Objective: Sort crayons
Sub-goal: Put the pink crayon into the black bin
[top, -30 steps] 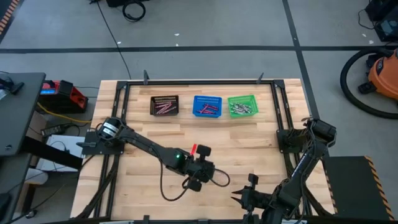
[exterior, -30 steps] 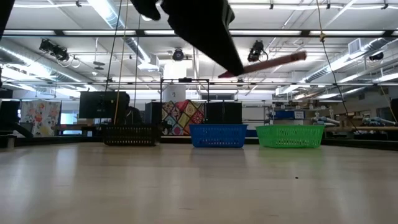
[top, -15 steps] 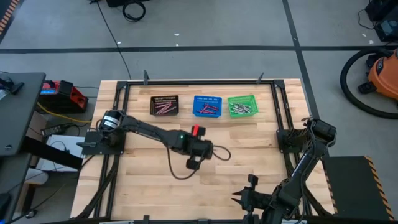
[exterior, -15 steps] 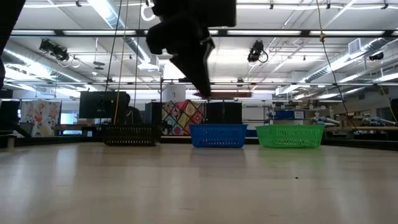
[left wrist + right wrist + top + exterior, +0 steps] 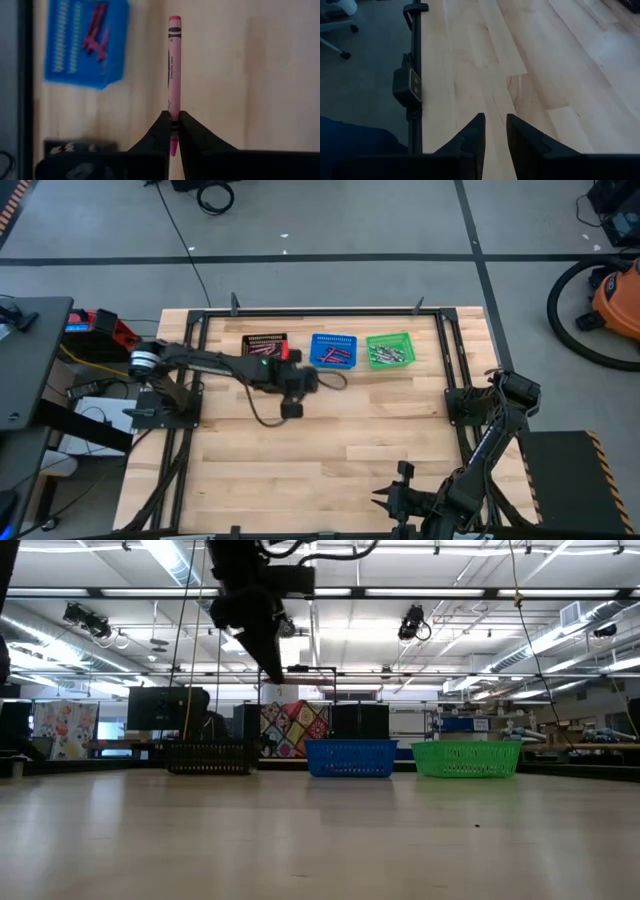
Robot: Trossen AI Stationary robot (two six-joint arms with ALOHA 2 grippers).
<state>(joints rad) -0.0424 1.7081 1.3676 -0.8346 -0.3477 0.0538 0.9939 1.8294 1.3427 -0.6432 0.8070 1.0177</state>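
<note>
My left gripper [image 5: 306, 379] hovers above the wood just in front of the black basket [image 5: 265, 348] and the blue basket [image 5: 332, 350], shut on a pink crayon [image 5: 171, 65]. In the low view it shows as a dark shape [image 5: 268, 660] high over the table. More crayons lie in the black basket, the blue basket [image 5: 85, 42] and the green basket [image 5: 390, 348], all standing in a row at the far edge. My right gripper [image 5: 494, 131] waits near the table's front edge [image 5: 384, 500], open, nothing between its fingers. My left gripper pinches the pink crayon close to one end [image 5: 173, 119] between its two fingertips. That end pokes back a little between the fingers. The rest sticks out ahead in line with the fingers, which slant down toward the table's right. The crayon is clear of the table.
A black metal frame [image 5: 200, 330] runs around the wooden table top, and its rail with a clamp [image 5: 412, 85] shows in the right wrist view. Bare wood [image 5: 340, 440] fills the middle and near part of the table.
My left gripper has swung from the table's middle toward the far edge and somewhat left, up to the black and blue baskets, turning as it went. It stays shut on the pink crayon, which has stayed clear of the table. In the low view the crayon still shows.
</note>
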